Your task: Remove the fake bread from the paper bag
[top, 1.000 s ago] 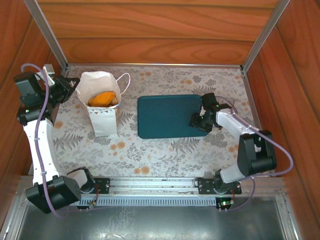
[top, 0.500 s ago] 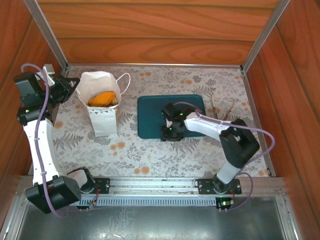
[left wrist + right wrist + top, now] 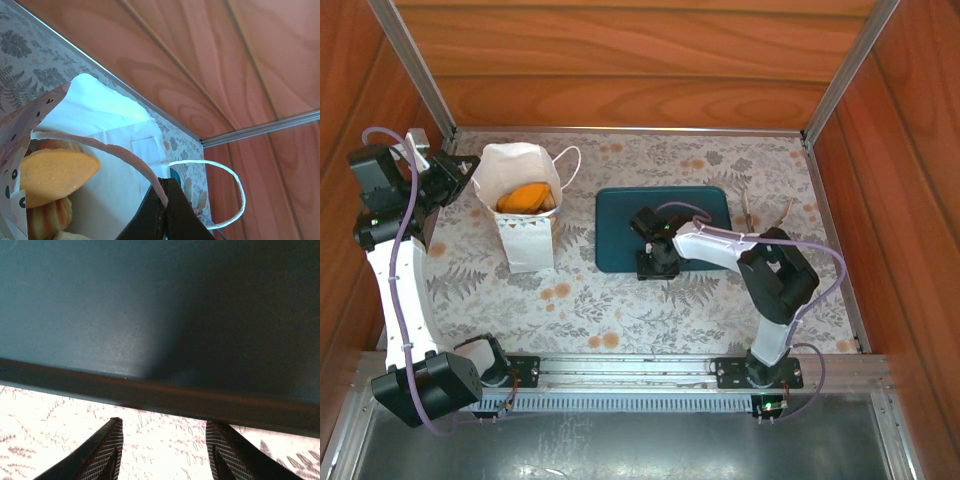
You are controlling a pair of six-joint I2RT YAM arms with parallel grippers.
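Container 1: paper bag, white, count one, upright at the far left of the patterned tablecloth, mouth open. Contents: fake bread, all of it inside the bag. The left wrist view allows four pieces to be counted: a flat orange slab uppermost, a ridged roll under it, a rounded golden piece behind, and a pale one at the bottom edge of the view. Whether more lie beneath cannot be told. Cord handles, count two: the near handle runs into the left gripper, whose fingers are pinched together on it, and the far handle loops free beyond them. Container 2: teal tray, count one, flat at the table's centre, well apart from the bag. Right gripper: at the tray's near edge, fingers spread over the cloth, grasping nothing. Thin tan sticks, count two, on the cloth just beside the tray's right edge.
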